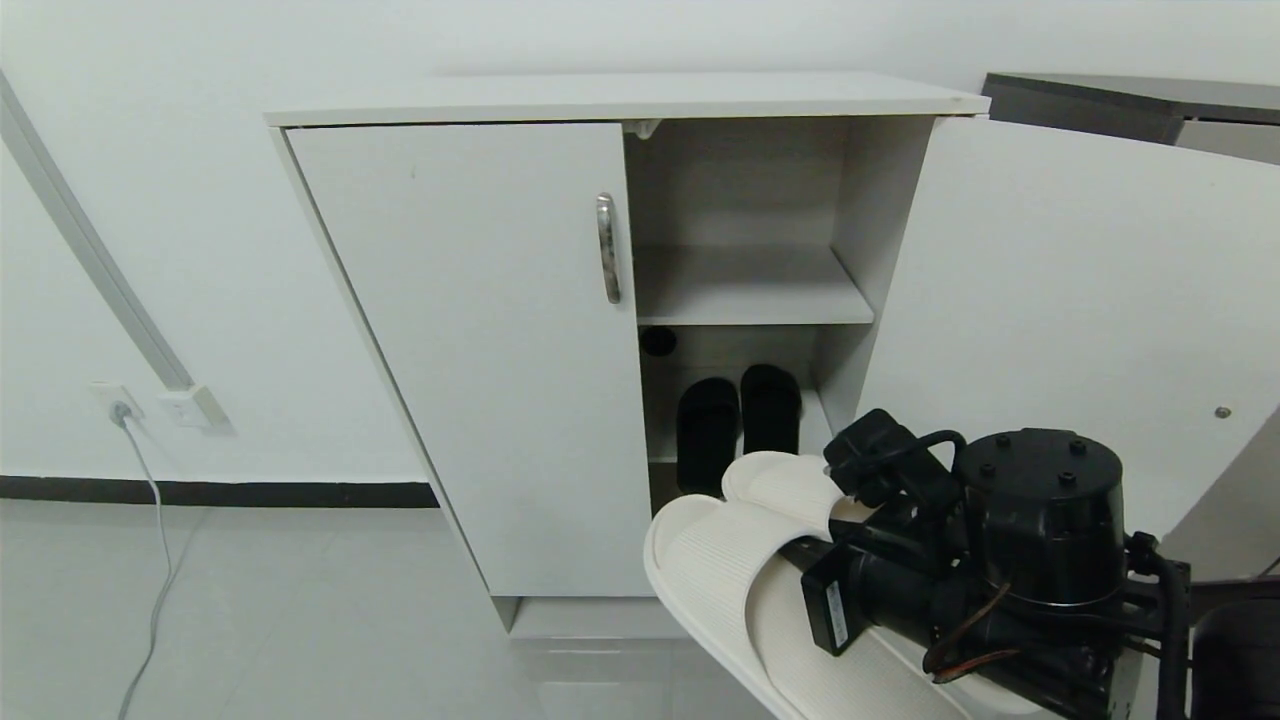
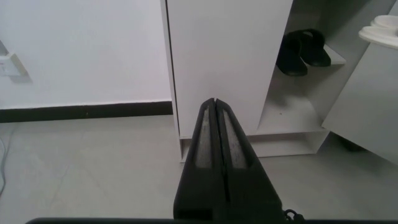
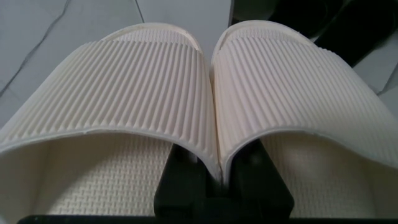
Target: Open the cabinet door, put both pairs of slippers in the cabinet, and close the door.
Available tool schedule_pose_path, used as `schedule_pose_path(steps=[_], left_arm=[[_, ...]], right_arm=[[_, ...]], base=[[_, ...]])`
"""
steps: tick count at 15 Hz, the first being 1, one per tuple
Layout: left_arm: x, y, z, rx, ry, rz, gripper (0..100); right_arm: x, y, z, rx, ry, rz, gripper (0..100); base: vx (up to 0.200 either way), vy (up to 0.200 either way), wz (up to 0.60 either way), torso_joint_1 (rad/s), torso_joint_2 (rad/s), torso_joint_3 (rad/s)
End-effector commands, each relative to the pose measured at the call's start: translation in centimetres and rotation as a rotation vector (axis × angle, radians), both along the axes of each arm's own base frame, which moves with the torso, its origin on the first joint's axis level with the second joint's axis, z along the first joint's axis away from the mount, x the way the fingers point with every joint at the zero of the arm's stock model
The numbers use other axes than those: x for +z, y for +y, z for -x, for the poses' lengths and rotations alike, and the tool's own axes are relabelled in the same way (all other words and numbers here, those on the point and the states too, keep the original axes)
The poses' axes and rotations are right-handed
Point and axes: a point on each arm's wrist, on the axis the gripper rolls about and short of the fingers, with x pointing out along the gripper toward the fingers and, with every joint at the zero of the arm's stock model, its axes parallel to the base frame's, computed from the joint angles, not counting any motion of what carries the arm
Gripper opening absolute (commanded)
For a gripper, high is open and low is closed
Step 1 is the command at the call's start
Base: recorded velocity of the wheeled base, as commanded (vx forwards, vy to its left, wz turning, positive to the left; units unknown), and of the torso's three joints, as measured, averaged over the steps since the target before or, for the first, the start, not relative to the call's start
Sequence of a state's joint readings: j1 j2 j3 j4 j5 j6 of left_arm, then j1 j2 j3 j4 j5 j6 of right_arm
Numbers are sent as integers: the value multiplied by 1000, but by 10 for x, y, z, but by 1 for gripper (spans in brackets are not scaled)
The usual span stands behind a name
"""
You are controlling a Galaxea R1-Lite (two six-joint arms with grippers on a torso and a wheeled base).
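Note:
The white cabinet has its right door swung open and its left door shut. A pair of black slippers lies on the lower shelf, also seen as the black slippers from the left wrist. My right gripper is shut on a pair of white ribbed slippers, pinching their inner straps together in front of the opening, toes toward the cabinet. The white slippers lie side by side around the black fingers. My left gripper is shut and holds nothing, well above the floor before the shut door.
An upper shelf inside the cabinet is bare. A wall socket with a hanging cable sits at the left. A dark grey piece of furniture stands behind the open door. Light tiled floor stretches in front.

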State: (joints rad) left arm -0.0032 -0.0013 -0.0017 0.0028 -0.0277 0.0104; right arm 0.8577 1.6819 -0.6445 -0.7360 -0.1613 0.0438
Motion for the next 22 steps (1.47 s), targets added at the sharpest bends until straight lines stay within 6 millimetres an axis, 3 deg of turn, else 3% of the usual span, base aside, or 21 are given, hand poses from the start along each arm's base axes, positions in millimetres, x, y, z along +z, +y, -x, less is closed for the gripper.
schedule_pose_path(steps=[1, 16, 20, 22], left_arm=[[0, 0, 0, 0, 0, 0, 0], [0, 0, 0, 0, 2, 3, 0], [0, 0, 0, 0, 0, 1, 0], [0, 0, 0, 0, 2, 3, 0]], right_arm=[[-1, -1, 1, 0, -3, -2, 0], [-10, 3, -3, 12, -2, 37, 0], [-15, 42, -22, -183, -26, -14, 0], [-27, 67, -40, -336, -36, -10, 0]], base=[[0, 0, 0, 0, 0, 0], [0, 0, -80, 0, 1, 1], [0, 0, 0, 0, 0, 0], [0, 0, 0, 0, 0, 0]])
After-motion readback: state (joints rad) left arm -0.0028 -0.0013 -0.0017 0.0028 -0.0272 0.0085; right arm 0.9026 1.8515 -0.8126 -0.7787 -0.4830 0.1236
